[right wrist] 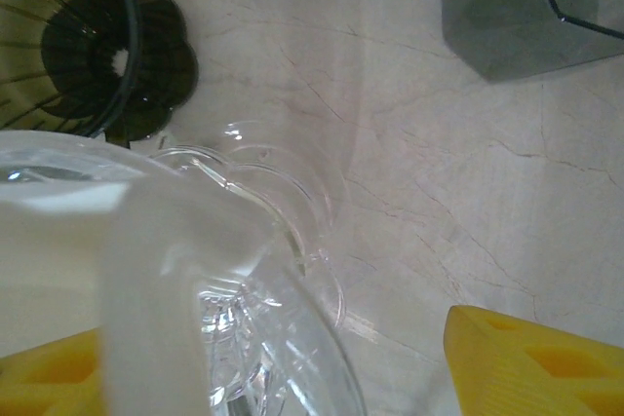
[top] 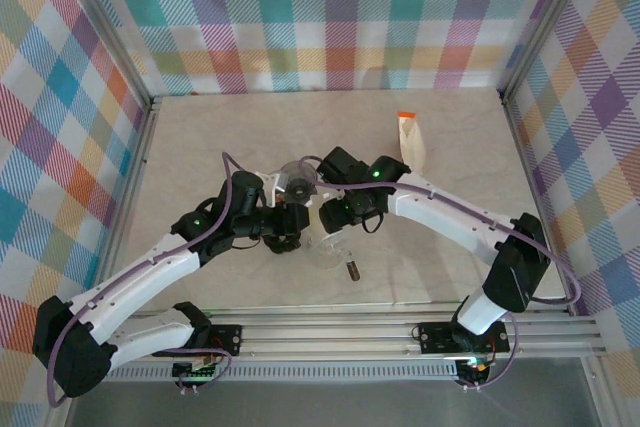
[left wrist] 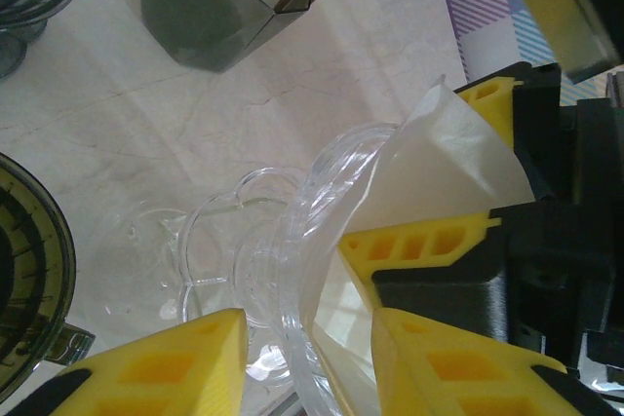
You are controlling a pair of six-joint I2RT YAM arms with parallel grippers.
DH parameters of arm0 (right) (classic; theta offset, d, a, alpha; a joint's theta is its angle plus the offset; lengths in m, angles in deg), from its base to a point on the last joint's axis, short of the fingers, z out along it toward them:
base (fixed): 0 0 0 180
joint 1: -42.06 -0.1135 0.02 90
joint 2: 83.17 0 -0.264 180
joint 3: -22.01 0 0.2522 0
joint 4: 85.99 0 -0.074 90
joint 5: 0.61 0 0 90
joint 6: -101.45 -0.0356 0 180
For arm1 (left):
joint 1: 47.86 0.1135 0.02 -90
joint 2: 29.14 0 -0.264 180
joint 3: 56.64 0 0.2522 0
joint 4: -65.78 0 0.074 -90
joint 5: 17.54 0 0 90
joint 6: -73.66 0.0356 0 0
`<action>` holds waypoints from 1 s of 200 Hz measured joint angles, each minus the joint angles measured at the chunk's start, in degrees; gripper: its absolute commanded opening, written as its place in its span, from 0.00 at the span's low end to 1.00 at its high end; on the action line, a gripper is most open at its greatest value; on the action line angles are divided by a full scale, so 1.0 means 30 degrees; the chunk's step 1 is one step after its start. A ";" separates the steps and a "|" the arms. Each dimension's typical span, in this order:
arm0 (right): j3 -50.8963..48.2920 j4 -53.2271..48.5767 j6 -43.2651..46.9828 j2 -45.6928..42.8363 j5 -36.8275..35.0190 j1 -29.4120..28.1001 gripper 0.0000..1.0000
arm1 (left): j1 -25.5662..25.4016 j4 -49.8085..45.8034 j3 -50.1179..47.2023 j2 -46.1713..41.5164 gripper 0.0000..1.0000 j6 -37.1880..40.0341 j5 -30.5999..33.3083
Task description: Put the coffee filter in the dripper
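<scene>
The left gripper (left wrist: 307, 333) is part open by the rim of the clear plastic dripper (left wrist: 234, 241). The white paper coffee filter (left wrist: 444, 158) leans inside it, just beside the right gripper (right wrist: 268, 333), whose wide-open jaws hold nothing.

My gripper (right wrist: 292, 382) stands wide apart. One yellow finger (right wrist: 531, 362) hangs at lower right over bare table (right wrist: 419, 172), and the other sits low at the left edge, half hidden behind the filter (right wrist: 166, 241). The white filter lies across the rim of the clear dripper (right wrist: 302, 358), which sits between my fingers with its scalloped foot towards the table. A dark dripper (right wrist: 68, 46) stands near it at upper left. A grey box (right wrist: 526, 17) sits at upper right, well apart.
</scene>
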 measured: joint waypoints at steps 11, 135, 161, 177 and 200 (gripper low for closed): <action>-0.0175 0.0109 -0.0044 0.0058 0.0029 0.0000 0.70 | -0.0007 0.0007 0.0007 0.0102 0.39 0.0000 0.0000; -0.1282 0.1209 -0.0423 0.0670 0.0189 0.0124 0.70 | -0.0087 0.0058 0.0000 0.0160 0.46 -0.0284 0.0073; -0.1297 0.1246 -0.0474 0.0678 0.0255 0.0124 0.70 | -0.0087 0.0051 0.0000 0.0160 0.46 -0.0364 0.0299; -0.1311 0.1260 -0.0488 0.0678 0.0313 0.0124 0.70 | -0.0087 0.0044 0.0000 0.0168 0.46 -0.0423 0.0386; -0.1311 0.1311 -0.0495 0.0678 0.0328 0.0124 0.70 | -0.0087 0.0051 0.0000 0.0182 0.40 -0.0488 0.0525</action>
